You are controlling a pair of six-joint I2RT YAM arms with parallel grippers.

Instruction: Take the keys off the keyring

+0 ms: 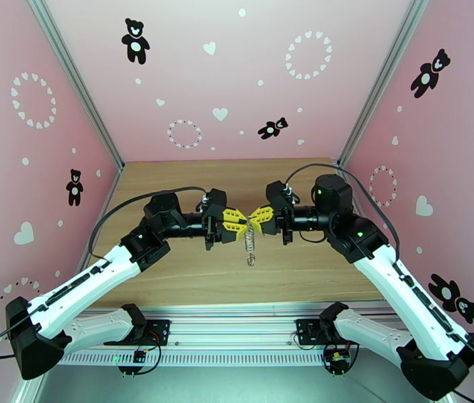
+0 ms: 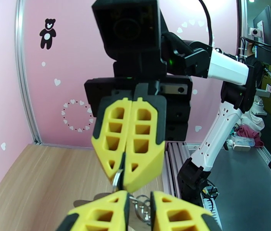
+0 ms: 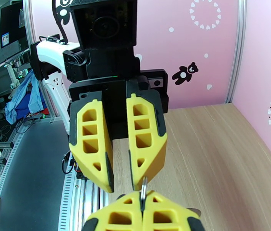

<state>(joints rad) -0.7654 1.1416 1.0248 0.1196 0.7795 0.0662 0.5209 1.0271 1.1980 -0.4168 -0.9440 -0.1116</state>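
Above the table [image 1: 189,263], the left gripper [image 1: 245,221], in from 9 o'clock, stood slightly parted around the keyring [image 1: 251,244], its hold impossible to tell, while the right gripper [image 1: 257,219], from 3 o'clock, pinched the loop tight, the keys [image 1: 251,260] dangling toward 6 o'clock, both judged yet to be freed.
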